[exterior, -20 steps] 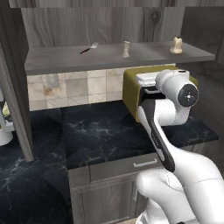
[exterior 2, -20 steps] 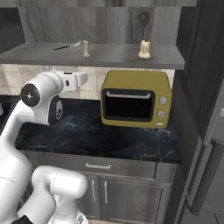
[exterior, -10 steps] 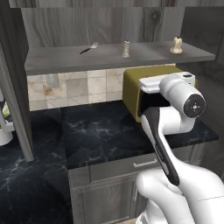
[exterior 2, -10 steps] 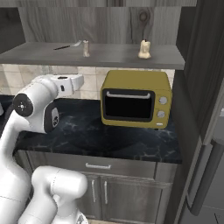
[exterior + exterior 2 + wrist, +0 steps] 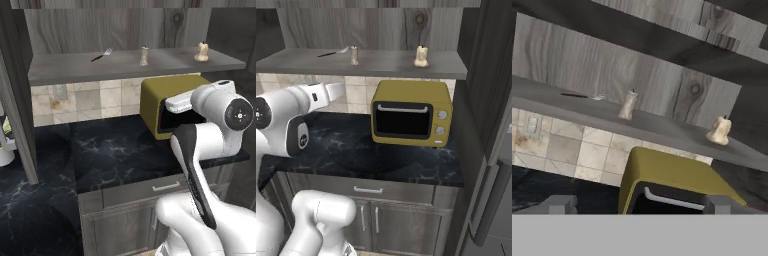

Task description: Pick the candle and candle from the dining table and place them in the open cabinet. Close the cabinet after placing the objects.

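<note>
Candles: two cream candles are standing on the flat grey shelf (image 5: 75,70) of the open cabinet, well apart; the lumpy pear-shaped candle (image 5: 201,52) is sitting toward the right end, the slimmer candle (image 5: 144,56) near the middle.
Axis: both are standing upright, long axis vertical, narrow top pointing up; the hand view is showing them tilted only because the camera is rolled.
Neighbours: a small fork (image 5: 101,54) is lying flat left of the slimmer candle, apart from it; the yellow microwave (image 5: 411,113) is sitting below the shelf on the black marbled worktop (image 5: 356,150).
Claw: the claw (image 5: 639,204) is hanging released, jaws standing wide with nothing between them, pointing forward, roughly level, from in front of the microwave.
Stage (judgement): placing is looking done; door closing is remaining. One grey wood-grain door (image 5: 17,115) is standing edge-on at the left, another dark door (image 5: 491,75) at the right.
Risk 1: the arm is sitting close in front of the microwave, so a wide swing toward a door could be clipping the microwave or the shelf edge.
Risk 2: a hard push on the door could be jolting the shelf and toppling the upright candles, the narrow slimmer one first.
Risk 3: wide jaws could be snagging the door edge and leaving it ajar.
</note>
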Controlling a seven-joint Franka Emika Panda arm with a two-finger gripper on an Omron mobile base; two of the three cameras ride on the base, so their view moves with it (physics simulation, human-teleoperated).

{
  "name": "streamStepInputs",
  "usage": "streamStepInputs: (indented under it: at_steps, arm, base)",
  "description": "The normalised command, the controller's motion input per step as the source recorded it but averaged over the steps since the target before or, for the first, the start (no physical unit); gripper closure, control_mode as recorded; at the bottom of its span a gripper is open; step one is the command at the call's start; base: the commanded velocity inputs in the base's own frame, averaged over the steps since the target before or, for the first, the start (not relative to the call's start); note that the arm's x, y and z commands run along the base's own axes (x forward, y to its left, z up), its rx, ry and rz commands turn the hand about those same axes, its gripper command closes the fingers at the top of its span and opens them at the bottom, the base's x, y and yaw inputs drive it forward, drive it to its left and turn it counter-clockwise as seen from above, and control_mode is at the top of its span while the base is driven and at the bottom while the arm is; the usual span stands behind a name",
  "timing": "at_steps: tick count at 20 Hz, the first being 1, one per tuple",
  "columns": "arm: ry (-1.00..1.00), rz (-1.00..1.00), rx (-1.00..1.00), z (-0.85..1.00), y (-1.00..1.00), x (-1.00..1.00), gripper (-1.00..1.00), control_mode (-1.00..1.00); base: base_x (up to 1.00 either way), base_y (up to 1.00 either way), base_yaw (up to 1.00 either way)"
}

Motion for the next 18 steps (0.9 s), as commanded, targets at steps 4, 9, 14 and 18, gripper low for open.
streamStepInputs:
  at_steps: [4,9,14,18]
  arm:
    - [0.06,0.0,-0.18,0.0,0.0,-0.64,-1.0,-1.0]
    - [0.05,0.0,-0.23,-0.14,0.0,-0.64,-1.0,-1.0]
    - [0.02,0.0,-0.3,-0.29,0.0,-0.59,-1.0,-1.0]
    - [0.01,0.01,-0.32,-0.34,0.0,-0.48,-1.0,-1.0]
  base:
    - [0.0,0.0,0.0]
    - [0.0,0.0,0.0]
    - [0.0,0.0,0.0]
    - [0.0,0.0,0.0]
